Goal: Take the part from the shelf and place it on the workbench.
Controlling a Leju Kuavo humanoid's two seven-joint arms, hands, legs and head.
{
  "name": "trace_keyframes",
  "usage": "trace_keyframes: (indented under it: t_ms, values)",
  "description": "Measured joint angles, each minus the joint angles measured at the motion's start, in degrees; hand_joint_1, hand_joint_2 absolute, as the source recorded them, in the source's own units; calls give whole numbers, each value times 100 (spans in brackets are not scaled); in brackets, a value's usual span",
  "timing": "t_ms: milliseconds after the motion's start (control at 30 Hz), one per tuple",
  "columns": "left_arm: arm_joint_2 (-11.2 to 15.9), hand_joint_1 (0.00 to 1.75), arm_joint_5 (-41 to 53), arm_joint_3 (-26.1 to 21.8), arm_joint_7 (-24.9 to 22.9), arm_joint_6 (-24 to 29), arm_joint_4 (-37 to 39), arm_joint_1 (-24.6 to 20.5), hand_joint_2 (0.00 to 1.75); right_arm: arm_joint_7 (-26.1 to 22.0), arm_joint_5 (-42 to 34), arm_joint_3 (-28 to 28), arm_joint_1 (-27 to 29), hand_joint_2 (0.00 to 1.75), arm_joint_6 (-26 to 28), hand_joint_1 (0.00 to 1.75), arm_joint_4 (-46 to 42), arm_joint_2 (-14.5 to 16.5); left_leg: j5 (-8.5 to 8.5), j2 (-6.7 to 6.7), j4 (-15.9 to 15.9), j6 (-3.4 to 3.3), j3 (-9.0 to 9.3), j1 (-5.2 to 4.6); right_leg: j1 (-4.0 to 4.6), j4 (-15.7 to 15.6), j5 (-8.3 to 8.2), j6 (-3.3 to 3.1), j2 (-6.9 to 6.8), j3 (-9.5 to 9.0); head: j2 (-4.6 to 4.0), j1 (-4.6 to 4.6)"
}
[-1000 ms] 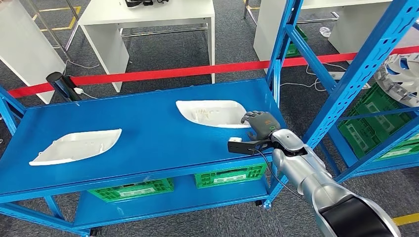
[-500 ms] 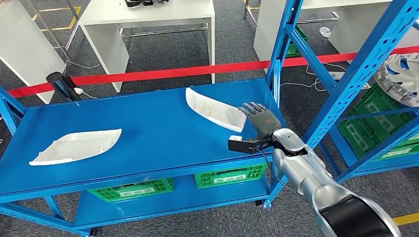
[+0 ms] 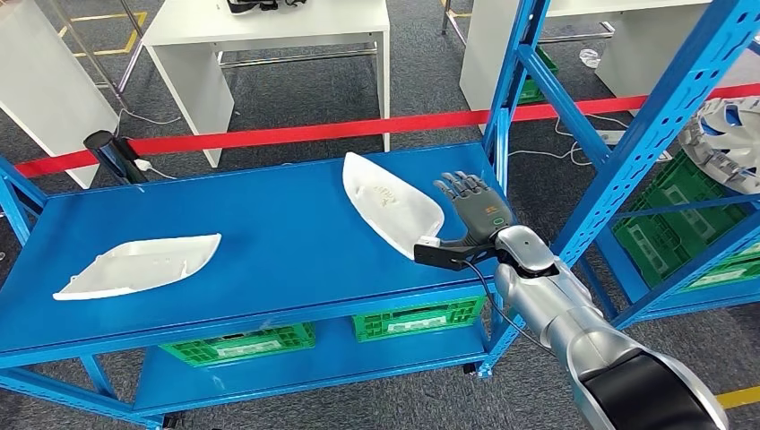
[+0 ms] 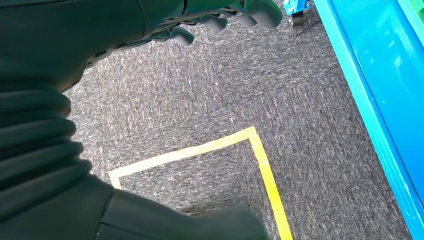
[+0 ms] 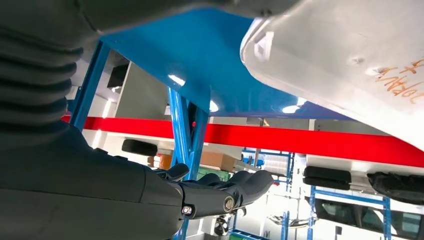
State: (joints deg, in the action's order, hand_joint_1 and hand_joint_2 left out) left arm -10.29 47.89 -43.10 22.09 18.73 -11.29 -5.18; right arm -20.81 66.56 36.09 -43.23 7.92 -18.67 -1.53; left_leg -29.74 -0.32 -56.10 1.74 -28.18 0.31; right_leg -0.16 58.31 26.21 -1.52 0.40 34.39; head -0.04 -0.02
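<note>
Reaching over the front right corner of the blue shelf (image 3: 269, 224), the right hand (image 3: 473, 215) sits just beside the near end of a white part (image 3: 390, 204). Its dark fingers (image 3: 459, 186) are stretched out and spread, pointing away from the robot. The part stands tilted up on one long edge, its hollow face turned up toward the robot and its near tip down by the thumb side of the hand. From the head view the hand seems to touch or pinch that near tip, but the contact itself is hidden, so I cannot tell whether it grips the part or merely rests against it. In the right wrist view the part (image 5: 350, 65) looms close above the fingers (image 5: 240, 187), which lie extended together with open space around them, and orange handwriting shows on the part's pale surface.

A second white part (image 3: 139, 264) lies flat on the left half of the same shelf, well apart from the first. Green crates (image 3: 417, 318) sit on the lower level.

The left hand (image 4: 220, 15) hangs beside the shelf's edge over grey carpet (image 4: 300, 125) marked with yellow tape (image 4: 260, 160); its fingers look loosely curled, with nothing in them.
</note>
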Motion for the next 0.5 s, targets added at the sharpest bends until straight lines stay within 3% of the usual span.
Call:
trace_keyframes:
  t_ms: [233,300,367,433,500]
  values:
    - [0,0,0,-2,11,-25,1,-1,175,-48,-48,-4,-2,0,23,0,-5,5,0,0,0,0,-1,0,0,0,0,0,0,0,0,0]
    - [0,0,0,-9,-1,-77,2,-1,87,-180,-159,-28,-1,0,43,0,-12,24,0,0,0,0,-3,0,0,0,0,0,0,0,0,0]
    - [-2,0,3,-18,-26,-128,2,-2,0,-370,-307,-87,-1,87,52,0,-39,75,0,0,0,0,-7,0,0,0,0,0,2,0,0,-1]
    - [-5,0,15,-22,-52,-169,2,-6,0,-575,-457,-163,1,175,51,0,-85,160,0,1,0,0,-5,0,1,0,0,0,3,0,0,-1]
    - [-9,0,44,-22,-87,-208,2,-15,0,-793,-608,-239,6,175,20,0,-134,274,0,2,0,1,0,1,2,0,0,0,3,1,0,-1]
